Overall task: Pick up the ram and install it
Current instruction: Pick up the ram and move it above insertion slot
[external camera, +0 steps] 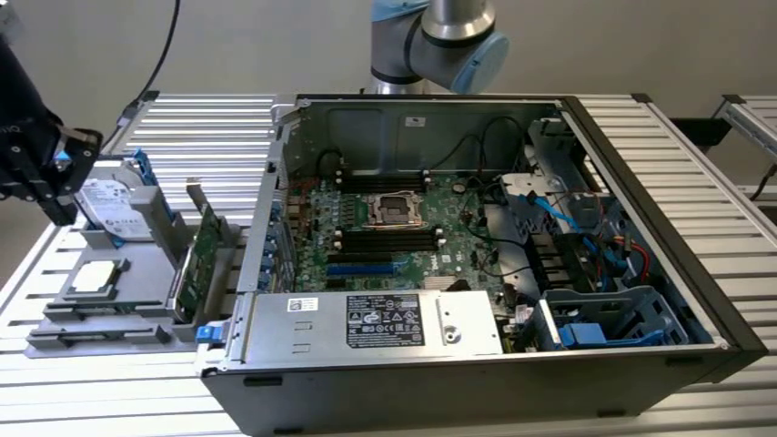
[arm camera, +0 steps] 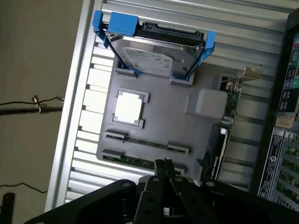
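Pincer (arm camera: pixel 163 164), its fingers pressed together and holding nothing, hangs over the grey tray (arm camera: pixel 173 128) on the slatted worktop (arm camera: pixel 88 140). The ram (arm camera: pixel 135 161) lies on edge in a slot along the tray's rim, close to the fingertips and beside the processor (arm camera: pixel 128 107). A hard drive (arm camera: pixel 159 53) sits at the opposite end. The open case (external camera: pixel 486 273) stands to the exterior view's right.

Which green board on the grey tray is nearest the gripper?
The ram: the slim stick lying along the edge of the grey tray, just beside the gripper. The broader expansion card stands on edge, farther off.
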Controlling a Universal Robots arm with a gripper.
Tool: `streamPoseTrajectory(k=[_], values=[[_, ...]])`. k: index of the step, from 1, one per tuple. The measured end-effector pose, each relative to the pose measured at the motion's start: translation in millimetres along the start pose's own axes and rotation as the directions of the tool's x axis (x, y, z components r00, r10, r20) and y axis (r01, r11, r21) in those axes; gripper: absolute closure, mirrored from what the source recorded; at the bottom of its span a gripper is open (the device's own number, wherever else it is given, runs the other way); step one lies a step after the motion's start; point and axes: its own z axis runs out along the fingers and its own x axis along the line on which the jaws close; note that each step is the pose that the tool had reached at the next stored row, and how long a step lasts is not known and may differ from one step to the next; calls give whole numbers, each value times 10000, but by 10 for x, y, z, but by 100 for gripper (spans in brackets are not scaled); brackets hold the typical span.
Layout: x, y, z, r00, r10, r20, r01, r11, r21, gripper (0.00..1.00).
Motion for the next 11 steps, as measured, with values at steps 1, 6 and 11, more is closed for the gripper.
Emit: streamPoseTrajectory(k=[1,6,11], values=[[0,0,0,9998,-180,-9,180,9998,9,89],[0,0,1,9941,-1086,-56,1087,9941,50,89],[0,0,8,9801,-1983,-105,1984,9801,86,89]])
